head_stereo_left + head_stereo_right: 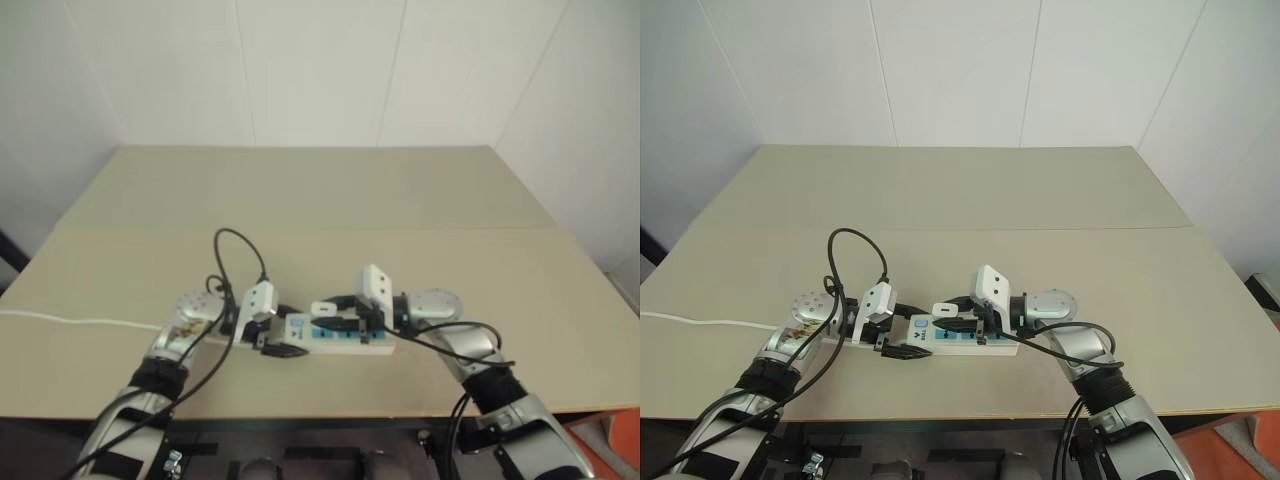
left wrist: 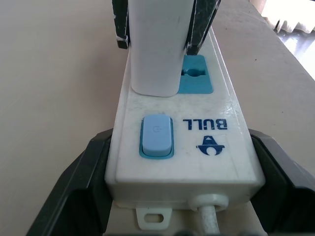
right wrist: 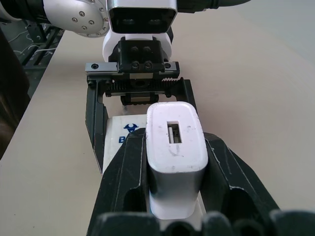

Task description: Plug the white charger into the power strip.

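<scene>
Over the table, left claw clamps the power strip; right claw grips the white charger.

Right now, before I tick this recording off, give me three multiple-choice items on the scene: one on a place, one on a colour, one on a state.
1. Where does the left gripper hold the power strip?
A. at its switch end
B. at its middle
C. by its cord only

2. What colour is the switch?
A. red
B. light blue
C. black

3. What state is the white charger in?
A. lying loose on the table
B. clamped in the right gripper on the strip
C. held by the left gripper

Answers:
1 A: black fingers flank the end by the switch.
2 B: the switch is pale blue.
3 B: the right gripper's fingers press both its sides.
</scene>
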